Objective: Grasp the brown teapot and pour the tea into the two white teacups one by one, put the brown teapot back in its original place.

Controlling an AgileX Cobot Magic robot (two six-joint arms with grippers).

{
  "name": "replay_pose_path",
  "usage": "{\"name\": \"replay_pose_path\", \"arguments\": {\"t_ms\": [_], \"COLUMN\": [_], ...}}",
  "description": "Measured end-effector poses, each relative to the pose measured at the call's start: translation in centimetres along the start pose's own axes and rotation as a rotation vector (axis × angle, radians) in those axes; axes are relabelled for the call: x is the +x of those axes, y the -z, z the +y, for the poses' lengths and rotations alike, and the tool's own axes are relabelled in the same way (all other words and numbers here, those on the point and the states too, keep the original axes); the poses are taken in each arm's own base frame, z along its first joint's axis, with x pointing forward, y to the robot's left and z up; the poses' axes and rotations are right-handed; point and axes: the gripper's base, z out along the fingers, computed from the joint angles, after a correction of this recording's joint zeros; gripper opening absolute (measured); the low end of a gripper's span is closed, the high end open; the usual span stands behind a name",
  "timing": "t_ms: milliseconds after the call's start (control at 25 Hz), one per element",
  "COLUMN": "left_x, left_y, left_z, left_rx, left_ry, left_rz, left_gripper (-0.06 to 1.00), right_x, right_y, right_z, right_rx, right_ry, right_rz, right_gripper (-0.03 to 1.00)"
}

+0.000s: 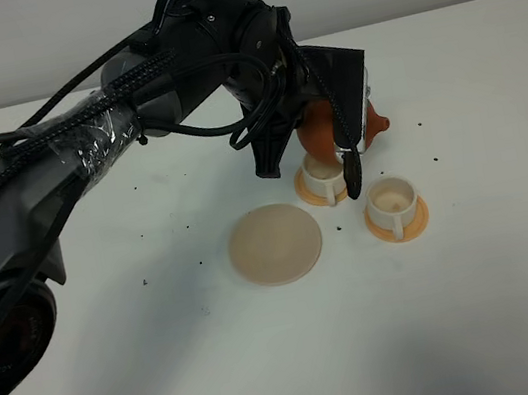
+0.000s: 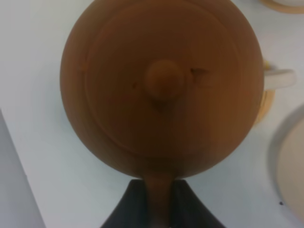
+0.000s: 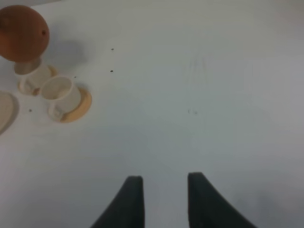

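Found left gripper [image 2: 159, 216] closed hard on the loop handle [image 2: 158, 190] of the brown teapot [image 2: 161, 85], with both fingers pressed against it and no gap. Held the pot clear of the table [image 1: 484, 302], straight out ahead of the fingers. Looked down square on the lid [image 2: 199, 114]; could not tell any tilt from there. Placed the nearer teacup [image 1: 321, 174] directly beneath gripper and pot. Lost sight of its mouth under the pot body in the right wrist view. Read the spout [image 1: 380, 121] as reaching past that cup's rim, on the side away from the gripper. Logged the farther teacup [image 1: 391, 198] just beyond, near but apart. Logged the beige coaster [image 1: 274, 244] off to the gripper's other side, bare. Saw no tea pouring; could not read the nearer cup's fill. Found right gripper [image 3: 161, 199] well apart, fingers parted, holding nothing.

Judged risks:
- Tipping from here could send tea onto the saucer [image 1: 306, 191] or table, owing to the spout overhang.
- Could shed the unrestrained lid.
- Could knock the cup, given the pot hanging so close above.
- Could let the pot swivel in a two-finger hold on a thin handle.
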Motion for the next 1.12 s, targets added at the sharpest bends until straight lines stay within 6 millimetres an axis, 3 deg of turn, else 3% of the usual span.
{"name": "replay_pose_path", "arguments": {"t_ms": [1120], "left_x": [-1.7], "left_y": [0.3], "left_z": [-0.3], "left_rx": [-0.042], "left_ry": [-0.296], "left_rz": [0.031], "left_gripper": [0.13], "right_x": [0.0], "right_y": [0.0], "right_z": [0.0], "right_rx": [0.0], "right_ry": [0.0], "right_rz": [0.0], "right_gripper": [0.24]}}
